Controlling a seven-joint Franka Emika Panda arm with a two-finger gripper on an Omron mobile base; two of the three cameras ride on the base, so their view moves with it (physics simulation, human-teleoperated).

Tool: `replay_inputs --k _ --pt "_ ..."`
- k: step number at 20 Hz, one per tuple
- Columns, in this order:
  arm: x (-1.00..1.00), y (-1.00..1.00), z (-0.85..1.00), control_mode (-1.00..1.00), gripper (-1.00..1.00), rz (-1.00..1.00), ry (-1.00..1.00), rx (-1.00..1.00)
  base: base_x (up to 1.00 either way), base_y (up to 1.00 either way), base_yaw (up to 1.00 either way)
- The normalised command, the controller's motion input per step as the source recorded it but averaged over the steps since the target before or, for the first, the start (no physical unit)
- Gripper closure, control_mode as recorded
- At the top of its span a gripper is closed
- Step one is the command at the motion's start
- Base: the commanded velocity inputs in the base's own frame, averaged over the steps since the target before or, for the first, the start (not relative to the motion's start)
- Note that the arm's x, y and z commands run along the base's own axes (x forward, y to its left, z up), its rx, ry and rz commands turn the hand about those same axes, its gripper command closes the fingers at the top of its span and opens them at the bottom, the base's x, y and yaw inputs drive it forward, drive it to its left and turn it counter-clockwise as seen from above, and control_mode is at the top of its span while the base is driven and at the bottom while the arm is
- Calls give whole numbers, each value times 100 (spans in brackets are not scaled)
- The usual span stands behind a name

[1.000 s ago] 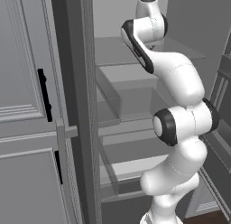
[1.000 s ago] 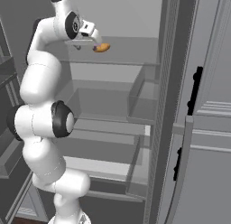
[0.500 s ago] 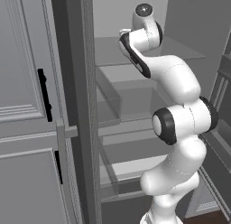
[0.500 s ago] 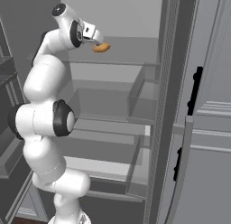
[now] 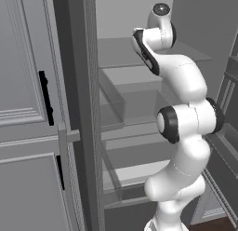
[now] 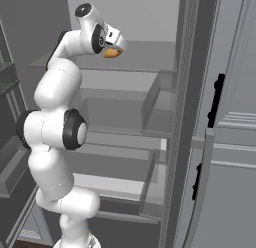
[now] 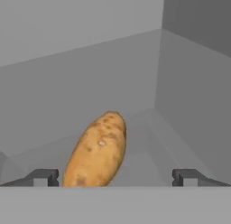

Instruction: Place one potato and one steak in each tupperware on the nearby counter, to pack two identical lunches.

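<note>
With the wide-open, empty end effector (image 7: pixel 115 177) poised at the speckled orange-tan oval potato (image 7: pixel 96 151) lying on the upper grey fridge shelf (image 6: pixel 150 57), the jaws are best centred across its narrow width before being closed, so it is not nudged away.

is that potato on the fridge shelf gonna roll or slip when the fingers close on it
The potato is a rounded oval lying on a flat shelf, so a push from one side would probably roll it. Its skin looks smooth, so it may slip unless gripped across the middle. It looks solid, likely stiff. The fingers stand wide open either side.
</note>
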Motion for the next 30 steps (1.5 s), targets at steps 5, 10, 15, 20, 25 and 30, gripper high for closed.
replay_inputs --k 5,10,15,20,25,30 --pt "41 0 0 -100 -100 -2 1 3 0 0 0" --pt "13 2 0 -100 -100 -5 1 2 0 0 0" --pt "-6 2 -3 -100 -100 -2 1 1 0 0 0" --pt "-2 12 -18 -100 -100 0 0 0 0 0 0" --pt "-3 0 -26 -100 -100 -6 4 0 0 0 0" --pt "13 0 -16 -100 -100 -8 15 0 0 0 0"
